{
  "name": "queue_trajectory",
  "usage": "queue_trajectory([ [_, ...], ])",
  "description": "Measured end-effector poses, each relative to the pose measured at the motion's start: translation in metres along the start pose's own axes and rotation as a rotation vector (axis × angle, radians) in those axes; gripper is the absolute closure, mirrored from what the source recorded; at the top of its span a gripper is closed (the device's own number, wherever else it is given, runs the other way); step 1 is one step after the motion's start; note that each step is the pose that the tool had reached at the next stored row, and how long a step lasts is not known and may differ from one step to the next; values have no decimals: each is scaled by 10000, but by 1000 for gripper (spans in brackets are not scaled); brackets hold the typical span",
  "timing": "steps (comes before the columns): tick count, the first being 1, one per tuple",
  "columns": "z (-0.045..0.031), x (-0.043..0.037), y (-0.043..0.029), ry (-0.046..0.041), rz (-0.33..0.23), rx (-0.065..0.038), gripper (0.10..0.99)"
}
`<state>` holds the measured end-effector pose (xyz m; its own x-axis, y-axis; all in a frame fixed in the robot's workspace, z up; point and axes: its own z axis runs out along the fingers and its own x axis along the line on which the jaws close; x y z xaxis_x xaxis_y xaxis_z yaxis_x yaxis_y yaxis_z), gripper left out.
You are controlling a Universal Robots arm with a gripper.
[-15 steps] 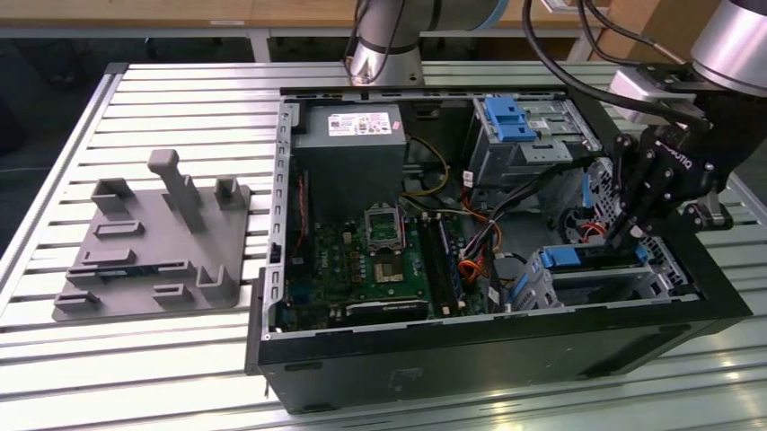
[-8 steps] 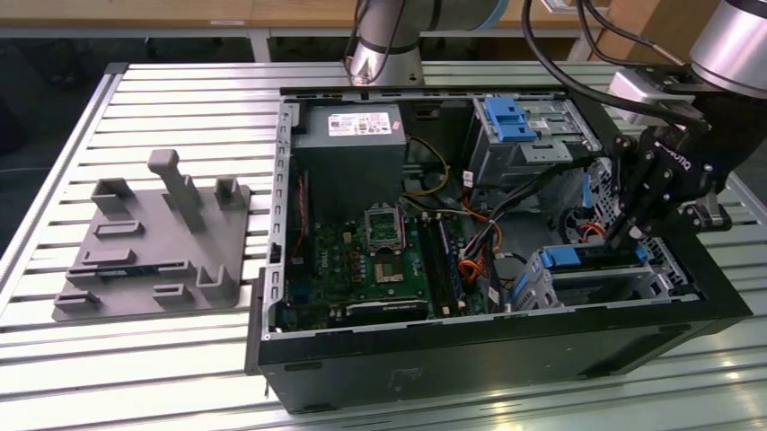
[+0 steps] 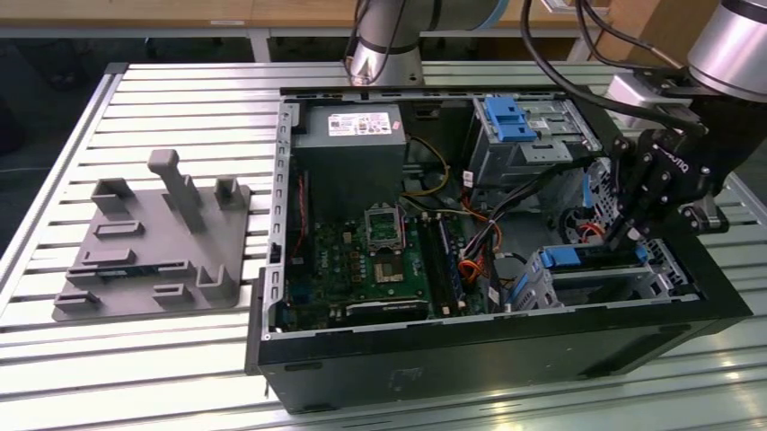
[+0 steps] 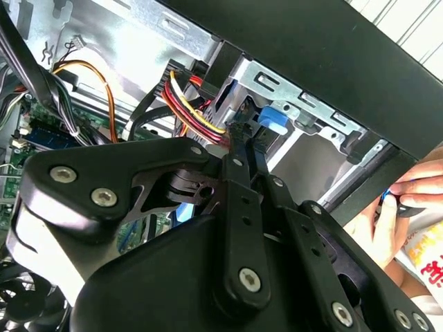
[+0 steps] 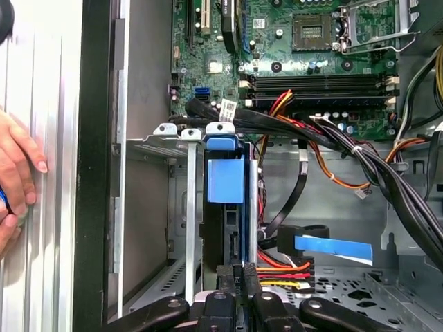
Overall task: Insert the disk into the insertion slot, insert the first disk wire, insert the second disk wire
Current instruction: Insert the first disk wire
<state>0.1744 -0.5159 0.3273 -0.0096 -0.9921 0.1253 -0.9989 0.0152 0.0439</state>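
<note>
— Where is the gripper [image 3: 620, 241]?

— Right above the insertion slot [image 3: 659, 269]. It points steeply down, with its tips at the slot's upper edge.

— And the fingers [image 5: 228, 277]?

— Both wrist views show them drawn close, side by side, with a hairline gap between them. Most likely something sits in that gap.

— How does the arm [image 3: 734, 40] come in?

— From high above the slot, on the exterior view's right. The wrist [image 3: 671, 99] is bent over so the gripper hangs beneath it. The base column [image 3: 383, 40] stands well apart from the slot, toward the exterior view's left.
</note>
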Motion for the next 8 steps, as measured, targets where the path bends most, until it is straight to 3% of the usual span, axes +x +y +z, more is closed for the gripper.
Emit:
queue_trajectory([
  [7,18,16,-1,-8,-4,0,910],
  [8,-129,34,6,-3,-9,1,733],
])
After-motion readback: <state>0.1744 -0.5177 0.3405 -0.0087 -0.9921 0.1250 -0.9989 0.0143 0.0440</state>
